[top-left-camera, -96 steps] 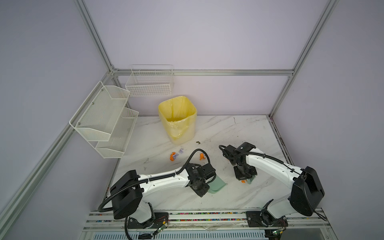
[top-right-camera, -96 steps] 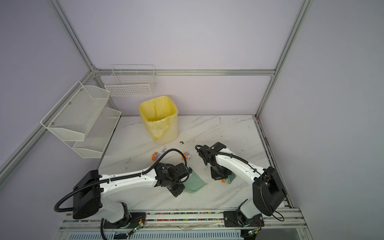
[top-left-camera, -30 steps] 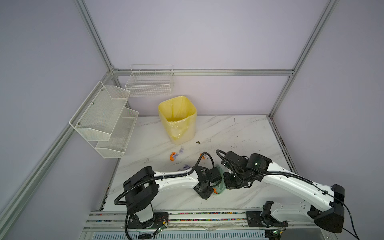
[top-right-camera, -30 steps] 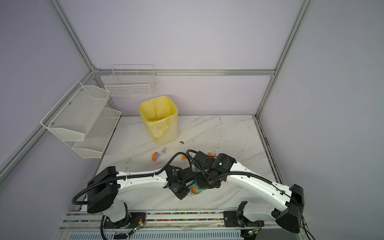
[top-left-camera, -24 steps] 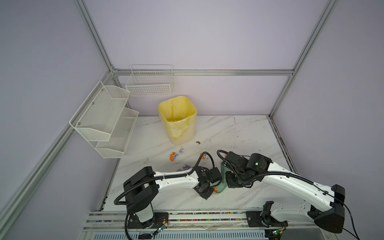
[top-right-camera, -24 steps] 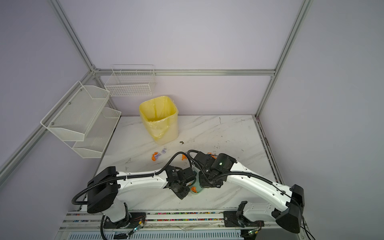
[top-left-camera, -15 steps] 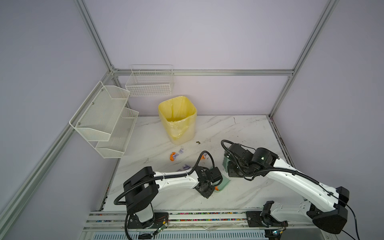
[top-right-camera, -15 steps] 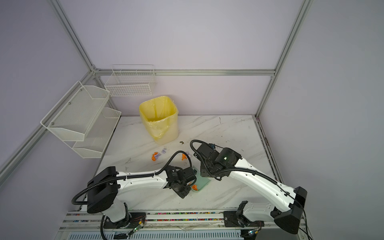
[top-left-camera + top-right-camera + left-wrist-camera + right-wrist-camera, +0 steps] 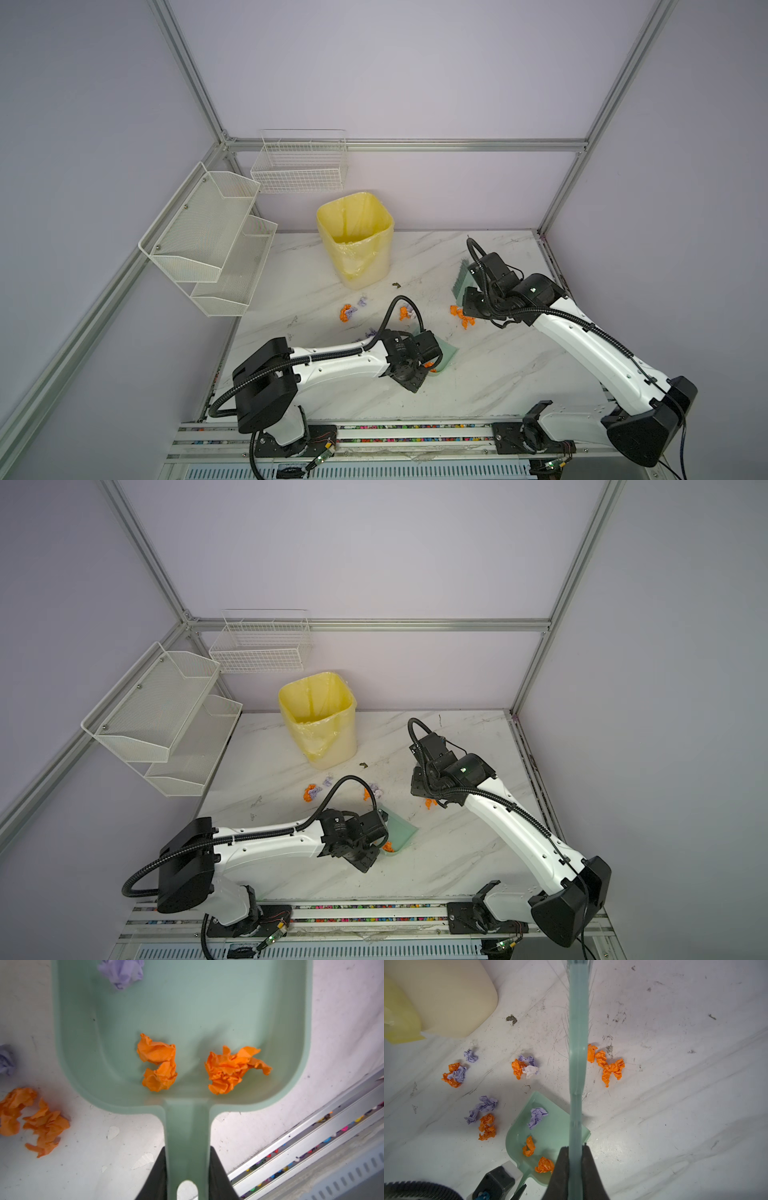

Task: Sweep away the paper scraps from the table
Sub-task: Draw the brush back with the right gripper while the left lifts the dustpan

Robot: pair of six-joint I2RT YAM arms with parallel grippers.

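Observation:
My left gripper (image 9: pixel 187 1155) is shut on the handle of the green dustpan (image 9: pixel 187 1012), which lies flat on the table (image 9: pixel 498 374) near the front. In the pan lie two orange paper scraps (image 9: pixel 159 1064) and a lilac one (image 9: pixel 122 972). My right gripper (image 9: pixel 576 1151) is shut on the green brush (image 9: pixel 578 1043), held above the table to the right of the pan, with the brush (image 9: pixel 460 280) pointing to the back. Orange scraps (image 9: pixel 461 316) lie just beside it. More orange and lilac scraps (image 9: pixel 525 1067) are scattered between pan and bin.
A yellow-lined bin (image 9: pixel 355 241) stands at the back, left of centre. White mesh shelves (image 9: pixel 208 232) and a wire basket (image 9: pixel 299 166) hang on the left and back walls. An aluminium rail (image 9: pixel 374 428) runs along the front edge. A dark speck (image 9: pixel 396 285) lies near the bin.
My right arm has drawn the brush out of the dustpan and swung it up and toward the back, beyond the orange scraps. The left gripper and pan have stayed put.

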